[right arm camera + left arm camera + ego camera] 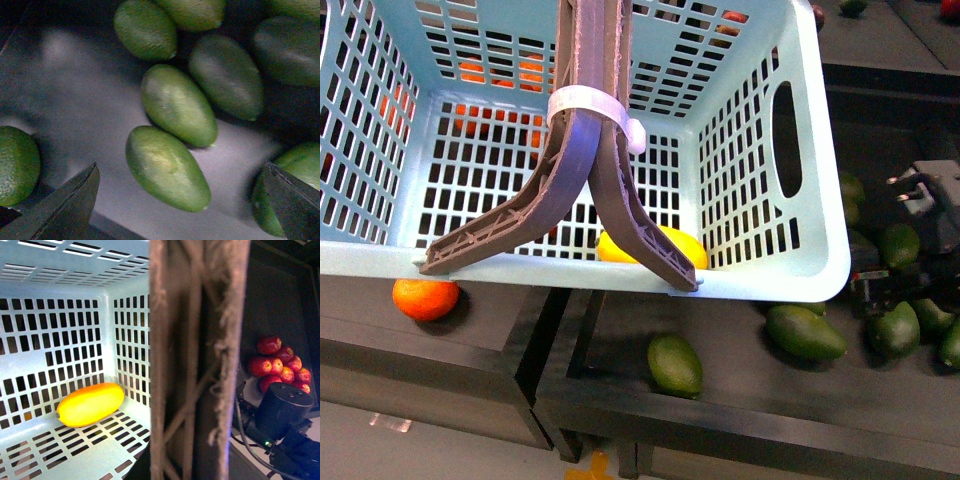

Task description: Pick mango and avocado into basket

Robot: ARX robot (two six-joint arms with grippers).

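The pale teal basket (790,270) hangs close before the front camera, lifted by its brown-grey handles (590,110), which a white tie binds together. My left gripper is shut on those handles (200,365); they fill the left wrist view and hide its fingers. The yellow mango (90,404) lies on the basket floor, near a corner (650,247). My right gripper (181,170) is open above a dark bin, its fingers (65,210) either side of one avocado (167,167). More avocados (177,102) lie close by. That bin sits low on the right in the front view (805,332).
An orange (425,298) lies in the dark bin under the basket's left corner; more oranges (500,75) show through the lattice. A lone avocado (675,365) rests by the bin divider. Red fruits (280,365) are piled beyond a black device (282,407).
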